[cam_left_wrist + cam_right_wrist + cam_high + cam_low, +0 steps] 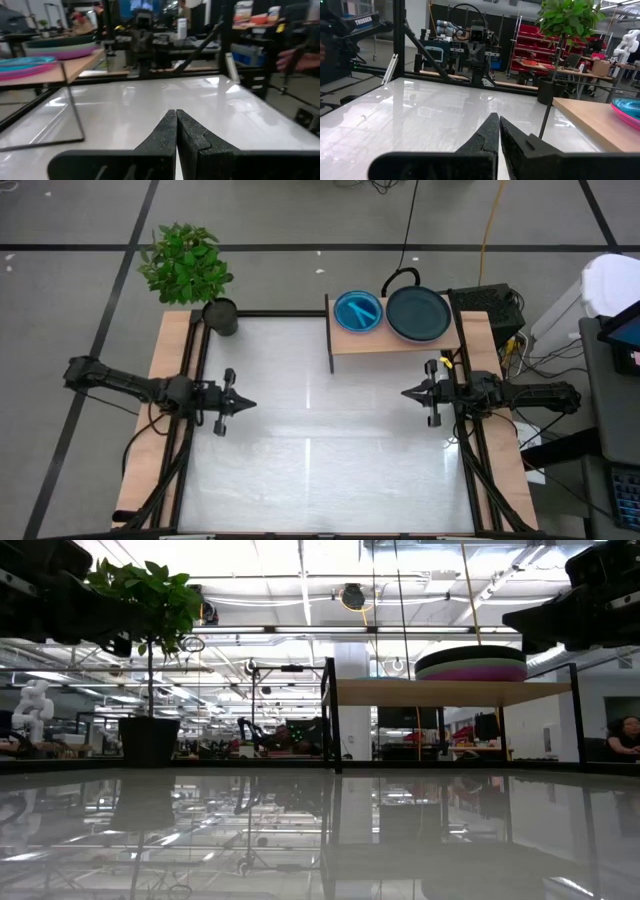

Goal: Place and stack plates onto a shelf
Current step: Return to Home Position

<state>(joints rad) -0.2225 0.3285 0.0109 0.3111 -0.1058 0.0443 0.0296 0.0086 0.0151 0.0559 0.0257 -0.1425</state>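
1. Plates (418, 314) are not being held by any gripper. The left gripper (246, 406), at the left-centre of the high view, is showing its two fingers pressed together with nothing between them; its own wrist view (176, 116) is showing the same.
2. The right gripper (408, 393), at the right-centre of the high view, is also pressing its fingers together on nothing (495, 119). It is pointing toward the left one, and the two are well apart.
3. Both tips are hanging above the glossy white table (320, 450), not touching it as far as I can judge.
4. On the shelf (400, 345), in the upper centre-right of the high view, two stacks are lying. The cyan stack (358, 312) is sitting just beside the side panel (330, 333), and the dark stack (430, 305) is sitting to its right.
5. In the low view the dark stack (470, 664) is showing a black layer over a pale green one and a purple one.
6. In my judgement the stacking is finished and the arms are only parking.
7. One risk remains. The dark stack seems to be reaching the far edge of the shelf, near a black cable (400, 278), and the right arm is close below it. A wide swing of that arm could be bumping the shelf and sliding the stack off.
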